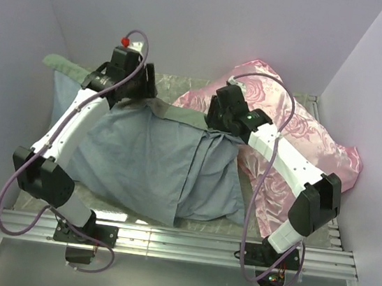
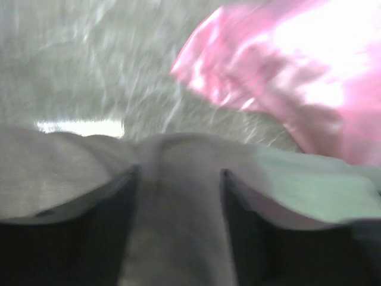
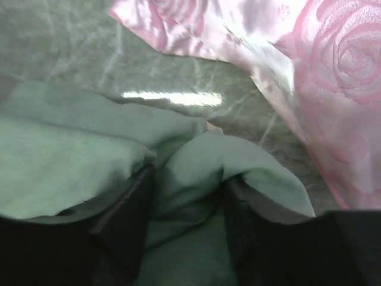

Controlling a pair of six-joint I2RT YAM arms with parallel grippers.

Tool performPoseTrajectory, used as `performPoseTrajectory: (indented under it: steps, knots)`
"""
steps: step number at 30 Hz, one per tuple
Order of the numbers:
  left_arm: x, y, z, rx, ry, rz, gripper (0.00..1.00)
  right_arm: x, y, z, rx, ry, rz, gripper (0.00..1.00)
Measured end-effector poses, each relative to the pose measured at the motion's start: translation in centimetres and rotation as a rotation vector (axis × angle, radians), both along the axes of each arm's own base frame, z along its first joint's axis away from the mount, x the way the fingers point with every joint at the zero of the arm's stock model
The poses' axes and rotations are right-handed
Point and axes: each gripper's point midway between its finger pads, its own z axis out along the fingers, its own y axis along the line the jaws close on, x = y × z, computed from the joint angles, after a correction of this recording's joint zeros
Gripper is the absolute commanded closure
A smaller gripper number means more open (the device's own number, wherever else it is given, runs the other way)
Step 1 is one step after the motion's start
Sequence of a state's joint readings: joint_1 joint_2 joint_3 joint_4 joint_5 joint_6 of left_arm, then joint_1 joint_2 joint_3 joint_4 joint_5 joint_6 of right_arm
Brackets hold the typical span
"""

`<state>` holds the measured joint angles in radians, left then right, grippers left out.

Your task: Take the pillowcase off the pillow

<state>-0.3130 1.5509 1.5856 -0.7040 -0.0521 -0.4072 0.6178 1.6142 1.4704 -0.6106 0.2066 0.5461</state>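
the pillowcase (image 1: 143, 158) hangs grey-blue side up over the table (image 1: 178, 83), spreading from the centre toward 9 o'clock, with an olive strip along its far edge at 12 o'clock. our left gripper (image 2: 178, 179) sits at that edge near 11 o'clock, its fingers apart, a fold of cloth lying between them. our right gripper (image 3: 187, 182) is at the case's 1 o'clock corner, likewise parted around a bunched green fold. the pink rose-patterned pillow (image 1: 304, 140) rests at 2 o'clock, just beside the case.
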Motion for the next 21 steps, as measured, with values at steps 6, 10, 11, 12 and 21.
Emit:
performPoseTrajectory:
  steps: [6,10,11,12,21]
  knots:
    - [-2.4,-3.1,9.6,-0.057,-0.224,-0.079,0.22,1.3,0.4,4.2,0.064,-0.077,0.002,0.23]
    - [-7.3,-6.2,13.2,-0.075,-0.323,-0.156,0.21,1.2,-0.7,7.3,0.11,-0.134,-0.013,0.19]
    - [-8.5,-6.7,13.3,-0.078,-0.331,-0.17,0.21,1.2,-1.1,8.0,0.121,-0.148,-0.021,0.19]
    - [-9.8,-7.1,13.1,-0.078,-0.334,-0.188,0.21,1.2,-1.8,9.0,0.136,-0.17,-0.031,0.18]
    - [-15.3,-12.1,2.4,0.097,-0.188,-0.273,0.21,-2.0,-4.9,15.4,0.276,-0.344,-0.053,0.18]
